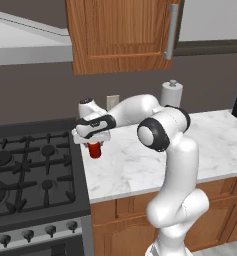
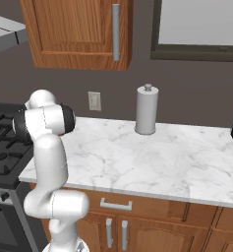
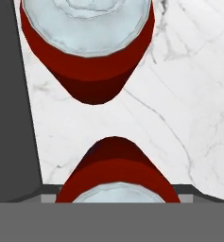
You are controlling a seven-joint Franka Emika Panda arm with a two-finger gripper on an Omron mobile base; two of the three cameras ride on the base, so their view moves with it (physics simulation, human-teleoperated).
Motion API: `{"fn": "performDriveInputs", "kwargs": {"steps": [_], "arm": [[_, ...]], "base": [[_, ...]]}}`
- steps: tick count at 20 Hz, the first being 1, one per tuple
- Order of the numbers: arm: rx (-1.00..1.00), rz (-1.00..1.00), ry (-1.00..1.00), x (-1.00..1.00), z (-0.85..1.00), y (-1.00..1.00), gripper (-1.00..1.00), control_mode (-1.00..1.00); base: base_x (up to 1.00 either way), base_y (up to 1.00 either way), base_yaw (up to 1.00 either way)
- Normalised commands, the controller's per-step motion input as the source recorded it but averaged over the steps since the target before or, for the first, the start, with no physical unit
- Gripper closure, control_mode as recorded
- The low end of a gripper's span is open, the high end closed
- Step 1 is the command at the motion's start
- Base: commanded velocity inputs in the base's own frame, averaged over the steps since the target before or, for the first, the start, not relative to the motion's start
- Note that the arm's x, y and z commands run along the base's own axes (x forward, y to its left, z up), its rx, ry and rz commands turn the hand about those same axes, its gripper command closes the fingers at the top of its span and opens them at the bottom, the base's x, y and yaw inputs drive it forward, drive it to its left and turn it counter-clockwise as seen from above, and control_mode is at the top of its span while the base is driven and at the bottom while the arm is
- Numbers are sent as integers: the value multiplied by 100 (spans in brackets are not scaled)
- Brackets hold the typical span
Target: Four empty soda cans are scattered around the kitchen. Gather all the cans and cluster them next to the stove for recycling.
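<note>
My gripper [image 1: 94,145] hangs over the left end of the marble counter [image 1: 140,165], right beside the stove [image 1: 30,170]. It is shut on a red soda can [image 1: 95,151], which stands upright under the hand, low over the marble. In the hand view this held can [image 3: 114,172] sits at the bottom with its silvery top toward the camera, and my fingertips show on either side of it. A second soda can [image 3: 87,52] stands upright on the marble a short gap beyond. The stove's dark edge [image 3: 7,94] runs along the left of both cans.
A white paper towel roll [image 2: 147,109] stands at the back of the counter [image 2: 137,157] by the wall. A wooden wall cabinet [image 1: 120,30] hangs above the work area. A wall outlet [image 2: 94,101] sits behind the arm.
</note>
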Motion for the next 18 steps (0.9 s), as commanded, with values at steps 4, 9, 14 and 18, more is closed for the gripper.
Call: {"fn": "performDriveInputs", "kwargs": {"steps": [4,9,14,18], "arm": [[0,0,-4,6,-15,1,-100,-100],[0,0,-2,0,-2,0,-100,-100],[0,0,0,0,4,0,-100,-100],[2,0,4,0,24,0,-100,-100]], "base": [[0,0,0],[0,0,0],[0,0,0],[0,0,0]]}}
